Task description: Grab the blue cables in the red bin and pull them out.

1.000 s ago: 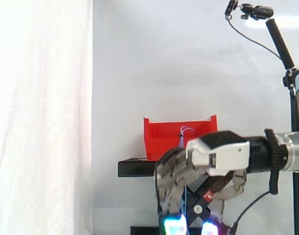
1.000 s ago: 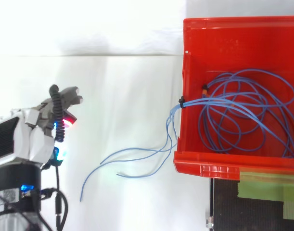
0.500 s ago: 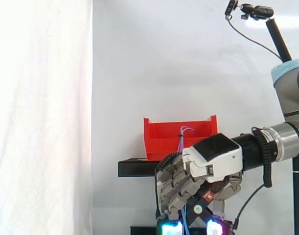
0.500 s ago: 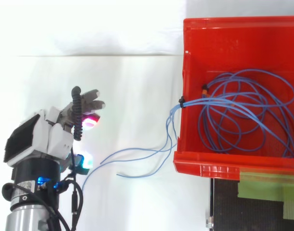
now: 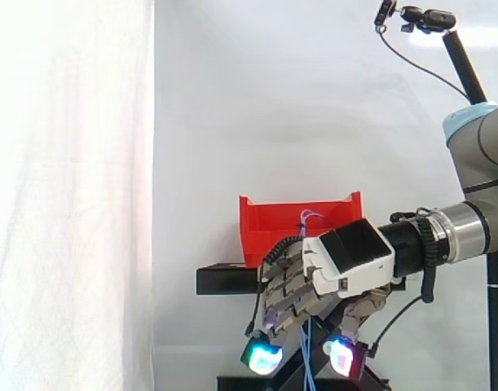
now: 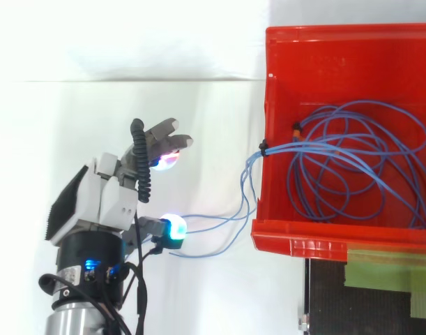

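The red bin [image 6: 338, 42] sits at the right of the top view and holds a loose coil of blue cables [image 6: 359, 167]. A tied bundle of them crosses the bin's left wall and several strands [image 6: 213, 222] trail out to the left. In the side view these strands [image 5: 310, 362] hang down below the bin [image 5: 301, 226]. My hand [image 6: 108, 202] is left of the bin, outside it, with fingers [image 6: 169, 132] stretched toward the bin. Its cyan-glowing thumb pad [image 6: 172, 229] lies over the trailing strand ends. The hand is open; nothing is pinched.
The bin rests on a black stand [image 5: 228, 281], which has green tape [image 6: 387, 276] on it in the top view. A camera on a dark pole [image 5: 464, 61] stands at the side view's upper right. White curtain behind and to the left.
The hand has moved toward the bin. Its thumb pad now lies over the trailing cable ends. The cables have not shifted.
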You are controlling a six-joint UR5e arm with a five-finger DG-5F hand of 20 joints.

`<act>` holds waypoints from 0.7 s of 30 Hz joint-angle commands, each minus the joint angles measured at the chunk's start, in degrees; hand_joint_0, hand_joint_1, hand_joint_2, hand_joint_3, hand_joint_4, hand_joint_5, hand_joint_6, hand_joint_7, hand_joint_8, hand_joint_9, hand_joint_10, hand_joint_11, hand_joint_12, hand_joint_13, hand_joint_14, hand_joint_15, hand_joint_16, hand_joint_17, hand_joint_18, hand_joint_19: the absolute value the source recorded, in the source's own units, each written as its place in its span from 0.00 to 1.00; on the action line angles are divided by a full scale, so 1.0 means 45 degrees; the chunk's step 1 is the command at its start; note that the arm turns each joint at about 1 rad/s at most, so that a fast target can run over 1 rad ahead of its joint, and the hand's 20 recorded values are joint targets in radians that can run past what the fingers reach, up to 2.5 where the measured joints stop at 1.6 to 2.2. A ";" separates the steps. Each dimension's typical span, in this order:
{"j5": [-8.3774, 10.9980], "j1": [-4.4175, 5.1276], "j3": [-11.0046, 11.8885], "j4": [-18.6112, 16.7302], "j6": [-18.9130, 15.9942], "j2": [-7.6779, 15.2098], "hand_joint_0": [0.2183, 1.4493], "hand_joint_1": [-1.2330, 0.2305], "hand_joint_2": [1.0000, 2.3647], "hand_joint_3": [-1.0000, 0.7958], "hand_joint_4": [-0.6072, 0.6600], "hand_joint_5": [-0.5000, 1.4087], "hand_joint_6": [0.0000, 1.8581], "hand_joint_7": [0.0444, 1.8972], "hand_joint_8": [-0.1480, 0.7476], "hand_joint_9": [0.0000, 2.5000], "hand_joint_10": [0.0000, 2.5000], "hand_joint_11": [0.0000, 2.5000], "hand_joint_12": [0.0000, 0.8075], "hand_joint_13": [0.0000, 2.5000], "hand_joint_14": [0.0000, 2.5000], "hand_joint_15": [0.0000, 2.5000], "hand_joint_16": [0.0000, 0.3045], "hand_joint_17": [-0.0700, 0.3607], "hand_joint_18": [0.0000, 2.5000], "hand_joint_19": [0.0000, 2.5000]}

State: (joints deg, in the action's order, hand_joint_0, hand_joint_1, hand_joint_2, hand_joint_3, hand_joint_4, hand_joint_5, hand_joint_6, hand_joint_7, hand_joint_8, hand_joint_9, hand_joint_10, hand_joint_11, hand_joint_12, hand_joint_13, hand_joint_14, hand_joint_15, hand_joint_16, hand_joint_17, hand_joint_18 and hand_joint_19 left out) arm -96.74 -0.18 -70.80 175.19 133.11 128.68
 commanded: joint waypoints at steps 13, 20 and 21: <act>0.0033 -0.0234 0.1339 0.2046 0.2167 -0.0021 0.44 0.10 0.00 0.00 0.52 0.55 0.01 0.16 0.44 0.24 0.01 0.21 0.48 0.24 0.01 0.13 0.18 0.45 0.18 0.15; 0.0053 -0.0253 0.1945 0.2690 0.2831 -0.0021 0.44 0.10 0.00 0.00 0.53 0.56 0.01 0.20 0.44 0.24 0.01 0.21 0.48 0.24 0.00 0.13 0.18 0.45 0.18 0.14; 0.0053 -0.0253 0.1945 0.2690 0.2850 -0.0021 0.44 0.10 0.00 0.00 0.54 0.57 0.01 0.21 0.45 0.24 0.01 0.21 0.48 0.24 0.01 0.13 0.18 0.45 0.18 0.15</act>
State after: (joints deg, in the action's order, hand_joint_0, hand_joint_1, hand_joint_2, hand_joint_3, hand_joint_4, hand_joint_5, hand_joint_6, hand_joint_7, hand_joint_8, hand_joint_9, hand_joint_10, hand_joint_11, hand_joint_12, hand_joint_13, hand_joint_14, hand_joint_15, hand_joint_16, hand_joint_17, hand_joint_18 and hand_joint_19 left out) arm -96.52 -1.29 -62.58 186.62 145.25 128.61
